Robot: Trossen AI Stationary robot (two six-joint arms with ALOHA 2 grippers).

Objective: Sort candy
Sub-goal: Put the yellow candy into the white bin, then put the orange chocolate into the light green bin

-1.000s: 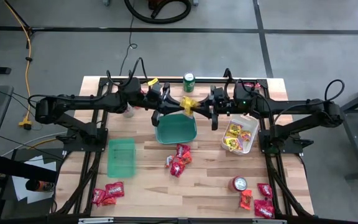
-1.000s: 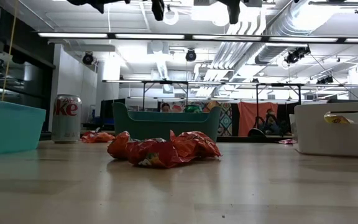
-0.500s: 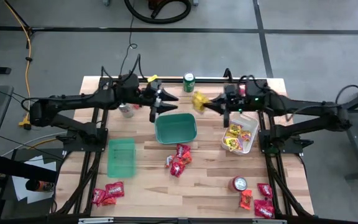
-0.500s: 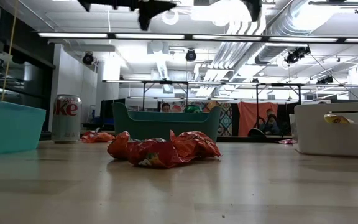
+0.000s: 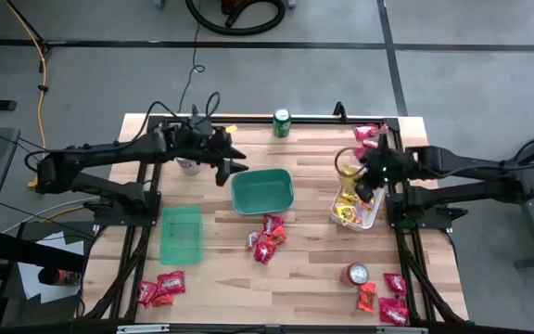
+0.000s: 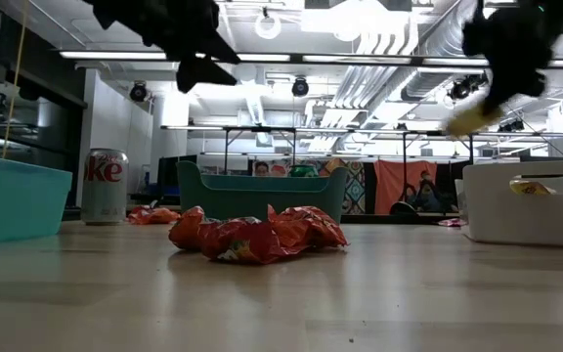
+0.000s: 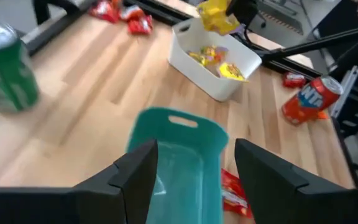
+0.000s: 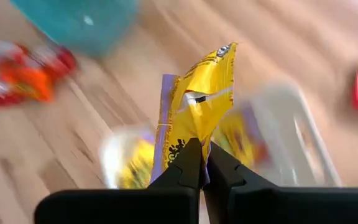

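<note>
My right gripper [image 5: 352,171] is shut on a yellow candy packet [image 8: 197,99], held in the air over the far left corner of the white bin [image 5: 371,211], which holds more yellow candy [image 5: 349,210]. In the low view the packet [image 6: 471,119] hangs below that gripper [image 6: 492,98]. My left gripper [image 5: 234,165] stands open and empty above the table, left of the teal bin [image 5: 261,191]. Red and orange candy [image 5: 267,238] lies heaped on the table's middle. My right gripper pinches one end of the yellow packet [image 8: 190,142] between its two fingertips. The fingers slant down from the table's right side. The packet sticks out beyond them, crumpled, lifted clear above the white bin's rim.
A light green bin [image 5: 181,232] sits at the left. More candy lies at the near left [image 5: 160,288], near right [image 5: 385,299] and far right [image 5: 366,132]. A green can [image 5: 282,122] stands at the far edge, a red can [image 5: 357,275] lies near right, and a silver can [image 6: 105,186] stands under my left arm.
Both grippers met at the yellow packet above the teal bin. My left gripper has opened, let go and drawn back toward the table's left edge. My right gripper has carried the packet toward the right edge and lower, to above the white bin.
</note>
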